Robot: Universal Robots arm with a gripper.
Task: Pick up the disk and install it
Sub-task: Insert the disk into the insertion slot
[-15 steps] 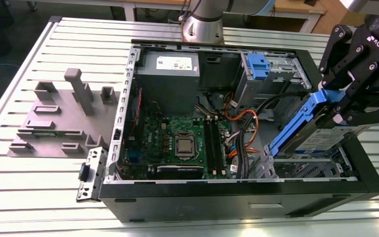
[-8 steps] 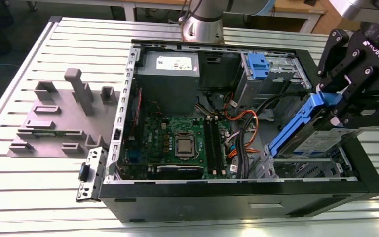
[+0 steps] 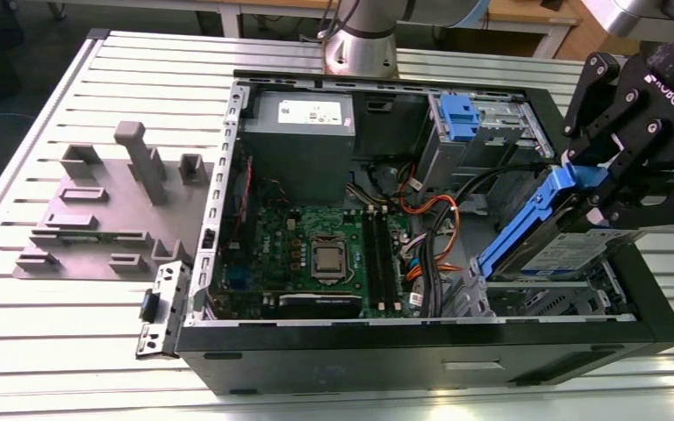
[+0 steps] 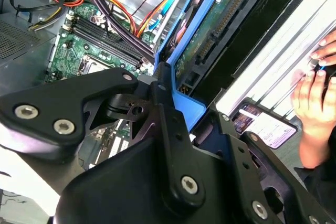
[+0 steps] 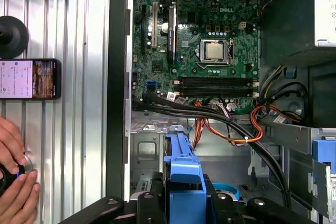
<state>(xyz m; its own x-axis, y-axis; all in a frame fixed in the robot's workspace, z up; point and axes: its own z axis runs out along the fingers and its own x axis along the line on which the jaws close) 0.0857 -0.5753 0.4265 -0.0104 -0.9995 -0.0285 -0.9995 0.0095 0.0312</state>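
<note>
- The black end effector [image 3: 604, 191] is gripping with its fingers closed on the upper end of the disk [image 3: 554, 250], a flat rectangular silver drive with a blue-and-white label and a blue plastic carrier frame round its edges.
- The disk is hanging just below the fingers. Its long axis is slanting down and away from them into the metal drive bay [image 3: 571, 298] at the corner of the open black computer case [image 3: 431, 349], on the exterior view's right (it is tilted, not yet lying flat in the bay).
- Beyond the bay, a green motherboard [image 3: 326, 254] is lying on the case floor, with orange and black cables [image 3: 431, 210] running between it and the disk.
- Farther off, a ribbed metal bench [image 3: 80, 351] is carrying the case and a grey moulded fixture plate [image 3: 91, 219].
- In the first wrist view, a person's hand [image 5: 13, 182] is resting over the bench near a phone [image 5: 29, 80].
</note>
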